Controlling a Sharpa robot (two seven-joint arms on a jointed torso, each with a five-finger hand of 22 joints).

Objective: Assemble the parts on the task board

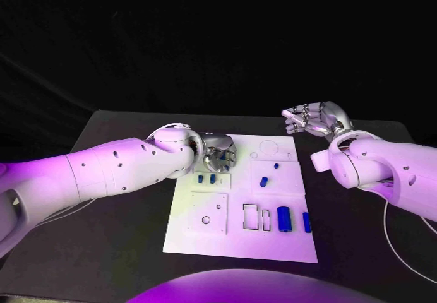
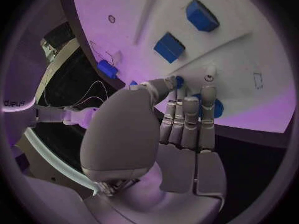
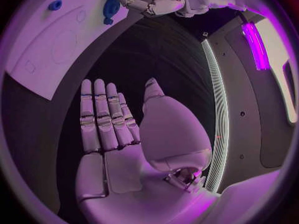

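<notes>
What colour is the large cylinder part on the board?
Blue; the large cylinder part shows best in the head view.

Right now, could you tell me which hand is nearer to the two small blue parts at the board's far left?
The left. The left hand hovers just beyond the two small blue parts; the right hand hangs open off the task board, past its far right corner.

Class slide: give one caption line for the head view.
Left hand works at the task board's far-left corner among blue parts; right hand waits open.

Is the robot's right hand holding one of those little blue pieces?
No. The right hand is part open with nothing in it, hanging over the dark table beside the task board.
</notes>
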